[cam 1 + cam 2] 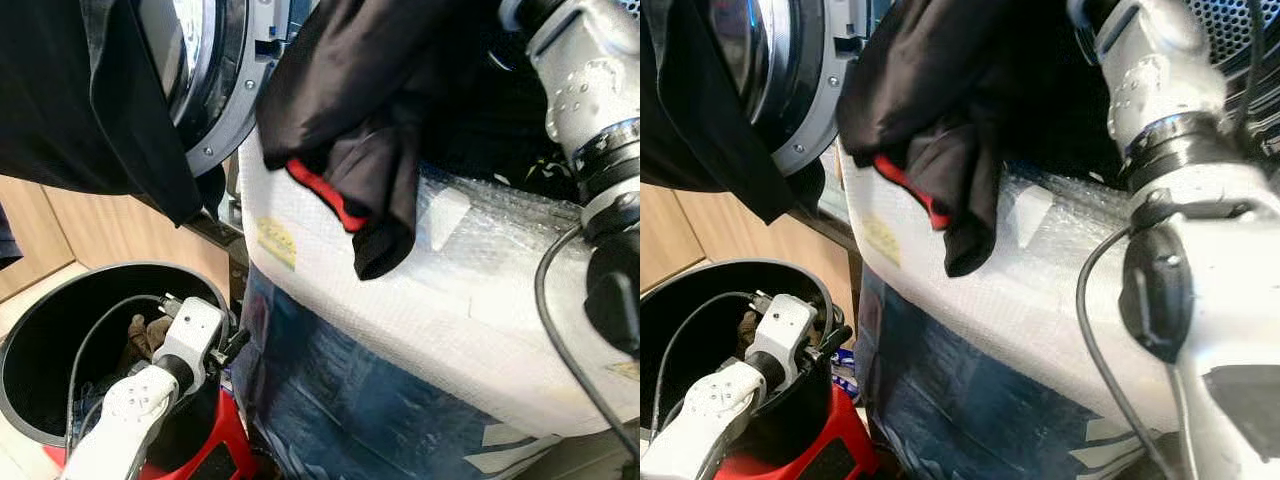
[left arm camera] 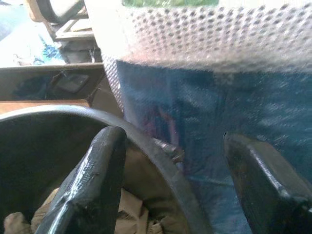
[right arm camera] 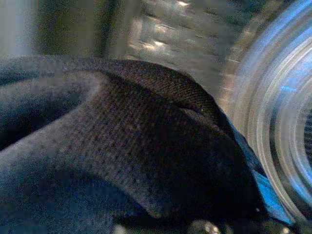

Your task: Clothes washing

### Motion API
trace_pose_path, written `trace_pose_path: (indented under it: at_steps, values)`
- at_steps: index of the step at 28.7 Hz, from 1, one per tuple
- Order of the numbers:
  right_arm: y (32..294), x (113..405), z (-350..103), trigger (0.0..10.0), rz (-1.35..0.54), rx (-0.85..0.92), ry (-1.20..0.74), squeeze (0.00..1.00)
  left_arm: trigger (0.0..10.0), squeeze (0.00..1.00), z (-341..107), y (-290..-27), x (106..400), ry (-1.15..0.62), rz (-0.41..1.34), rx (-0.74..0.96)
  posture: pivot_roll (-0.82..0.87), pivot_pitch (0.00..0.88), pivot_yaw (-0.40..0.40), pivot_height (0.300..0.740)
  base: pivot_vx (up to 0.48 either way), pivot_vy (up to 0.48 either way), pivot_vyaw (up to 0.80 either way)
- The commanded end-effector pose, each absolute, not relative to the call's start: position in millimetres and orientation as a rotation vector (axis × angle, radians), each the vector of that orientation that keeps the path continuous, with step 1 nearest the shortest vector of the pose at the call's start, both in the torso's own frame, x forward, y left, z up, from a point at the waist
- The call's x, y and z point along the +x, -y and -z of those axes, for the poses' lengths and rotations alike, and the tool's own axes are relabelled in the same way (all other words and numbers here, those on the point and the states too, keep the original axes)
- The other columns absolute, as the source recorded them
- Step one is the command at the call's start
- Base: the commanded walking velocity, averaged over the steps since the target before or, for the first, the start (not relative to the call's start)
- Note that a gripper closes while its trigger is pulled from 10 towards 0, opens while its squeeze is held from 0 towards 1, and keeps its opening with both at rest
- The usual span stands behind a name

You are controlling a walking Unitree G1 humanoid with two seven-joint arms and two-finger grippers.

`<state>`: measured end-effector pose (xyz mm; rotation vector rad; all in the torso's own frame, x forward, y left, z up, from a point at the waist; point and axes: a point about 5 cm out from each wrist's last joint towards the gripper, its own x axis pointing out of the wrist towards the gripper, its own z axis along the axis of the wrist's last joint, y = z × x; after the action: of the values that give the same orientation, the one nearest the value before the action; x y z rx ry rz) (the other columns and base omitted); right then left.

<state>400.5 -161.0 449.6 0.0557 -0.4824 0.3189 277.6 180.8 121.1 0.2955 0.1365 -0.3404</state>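
Far left there's a dark cloth (image 1: 90,100) hanging down over the open washer door (image 1: 215,90), covering most of the glass. Below it sits a black bucket (image 1: 40,330) on a red stool (image 1: 215,445), right next to the washer (image 1: 400,330), which is wrapped in bubble wrap up top with blue plastic lower down. Behind the bucket there's a wooden cabinet (image 1: 100,235).

The left arm reaches down to the bucket, and the left claw (image 2: 175,180) hovers right at the rim on the washer side — fingers spread wide, nothing between them. In the wrist view one finger (image 2: 92,180) sits over the inside of the bucket and the other over the blue plastic outside it. Down in the bucket there's some tan clothing (image 1: 150,335) and what looks like more dark stuff, hard to make out.

Moving right, a black garment (image 1: 350,110) with a red stripe (image 1: 325,192) hangs bunched up in front of the washer's opening, its lower end dangling over the bubble-wrapped front edge. The silver right arm (image 1: 585,90) comes in from the right at the top, with a black cable looping down from it. The right claw itself is buried behind the fabric — its wrist view is dark knit cloth (image 3: 136,146) up close with the shiny drum rim (image 3: 273,122) off to one side. Can't tell how its fingers are set.
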Motion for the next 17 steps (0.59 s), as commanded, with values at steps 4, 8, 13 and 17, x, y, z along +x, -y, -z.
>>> trace_pose_path:
  at_steps: [4,8,13,17]
  values:
    - [214.7,389.6,-470.5,0.0,0.128,0.043,0.487,0.0,10.0,0.0,-120.9,-175.1,273.6,-0.136,0.328,0.269,0.18,0.0,-0.135,0.74,0.0,0.0,0.0]
    - [235.0,374.0,-492.6,0.0,0.313,0.068,0.568,0.0,10.0,0.0,-129.4,-183.8,279.4,-0.088,0.225,0.247,0.17,0.0,-0.139,0.74,0.0,0.0,0.0]
    - [233.7,370.9,-497.6,0.0,0.377,0.067,0.602,0.0,10.0,0.0,-132.1,-186.7,282.4,-0.079,0.192,0.239,0.18,0.0,-0.142,0.74,0.0,0.0,0.0]
    - [214.0,391.6,-464.8,2.3,0.323,-0.052,0.487,0.0,10.0,0.0,-130.2,-179.6,280.4,-0.085,0.224,0.235,0.17,0.0,-0.141,0.74,0.0,0.0,0.0]
